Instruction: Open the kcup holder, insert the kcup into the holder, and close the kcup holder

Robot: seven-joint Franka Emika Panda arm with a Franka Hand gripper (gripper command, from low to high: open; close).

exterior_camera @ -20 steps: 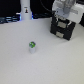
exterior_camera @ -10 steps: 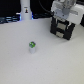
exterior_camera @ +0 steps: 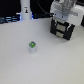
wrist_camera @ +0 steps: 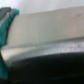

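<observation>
- Holder: black box toward the exterior view's right, far part of the white table; two stacked drawer fronts with light handles faced the camera; whether a drawer stood ajar, and what lay inside, could not be told.
- Kcup: stood upright on the bare table, green top up, long axis vertical; well apart from holder, toward the exterior view's left and nearer the camera; not in any drawer.
- Gripper: sat low over the holder's top front; jaws hidden against the black box, so opening and grasp could not be told.
- Wrist view: only blur, a pale band over a dark one, with teal at one edge; nothing identifiable.
- Column: tall, white, upright at the far edge.
</observation>
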